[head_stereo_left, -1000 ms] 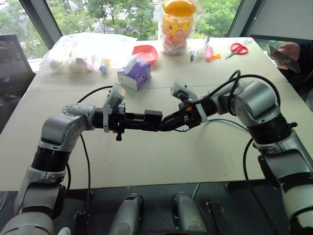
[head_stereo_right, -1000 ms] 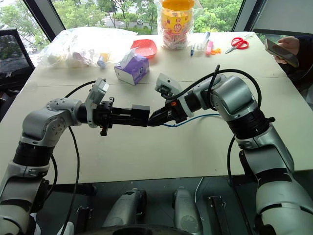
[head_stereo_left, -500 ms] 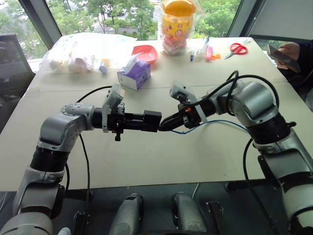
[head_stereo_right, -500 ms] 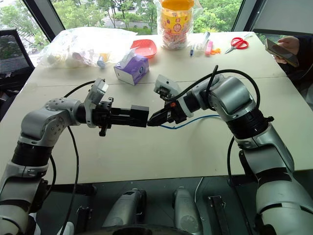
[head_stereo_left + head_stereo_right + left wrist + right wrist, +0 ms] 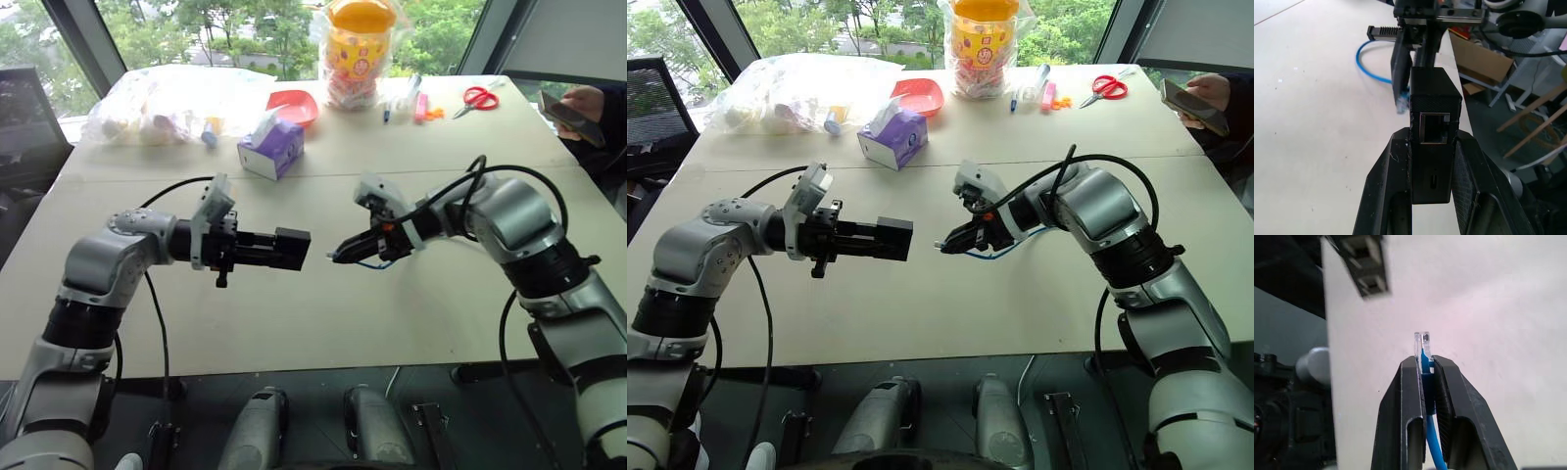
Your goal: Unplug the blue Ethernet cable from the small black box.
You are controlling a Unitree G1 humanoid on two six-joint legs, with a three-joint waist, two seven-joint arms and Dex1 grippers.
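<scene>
Left eye view: left gripper (image 5: 306,249) clamps small black box (image 5: 292,249); right gripper (image 5: 335,258) pinches blue Ethernet cable (image 5: 372,262).

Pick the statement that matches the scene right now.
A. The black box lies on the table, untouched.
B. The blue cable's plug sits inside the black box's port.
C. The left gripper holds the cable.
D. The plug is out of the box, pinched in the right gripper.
D: the right gripper pinches the blue Ethernet cable by its clear plug, apart from the small black box, whose port is empty in the left gripper.
</scene>
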